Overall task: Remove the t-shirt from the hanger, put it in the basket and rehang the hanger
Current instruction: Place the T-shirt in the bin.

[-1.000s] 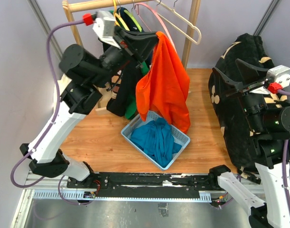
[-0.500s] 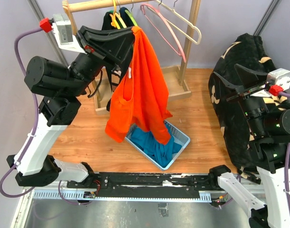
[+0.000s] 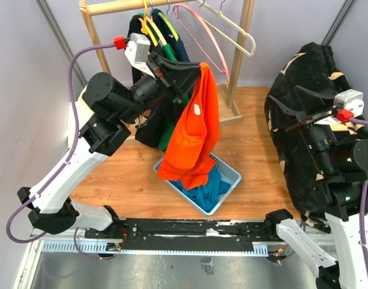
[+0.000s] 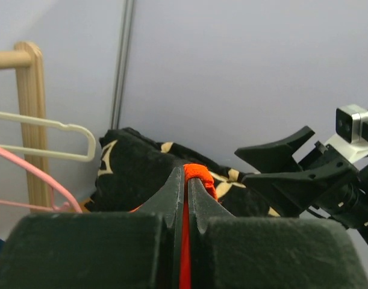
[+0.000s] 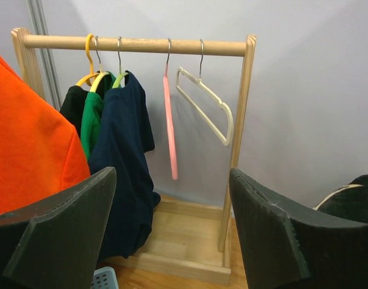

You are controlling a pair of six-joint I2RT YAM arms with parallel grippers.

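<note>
An orange t-shirt (image 3: 194, 129) hangs from my left gripper (image 3: 199, 65), which is shut on its top edge. It is off any hanger, and its lower end droops onto the blue basket (image 3: 230, 176). In the left wrist view a fold of orange fabric (image 4: 199, 173) is pinched between the shut jaws of that gripper (image 4: 185, 176). The pink hanger (image 3: 202, 30) and the cream hanger (image 3: 233, 27) hang bare on the wooden rack (image 3: 111, 7). My right gripper (image 3: 284, 99) stands open at the right, apart from the shirt, with nothing between the jaws (image 5: 171, 180).
A teal garment (image 3: 211, 188) lies in the basket. Dark and green shirts (image 3: 149, 114) hang on yellow and green hangers behind my left arm. A black patterned cloth (image 3: 307, 66) is draped at the right. The rack's base (image 5: 190, 241) sits on the wooden table.
My left arm swung the orange t-shirt left and high, then back right and lower; its hem now rests on the basket. The right arm has sunk slightly.
</note>
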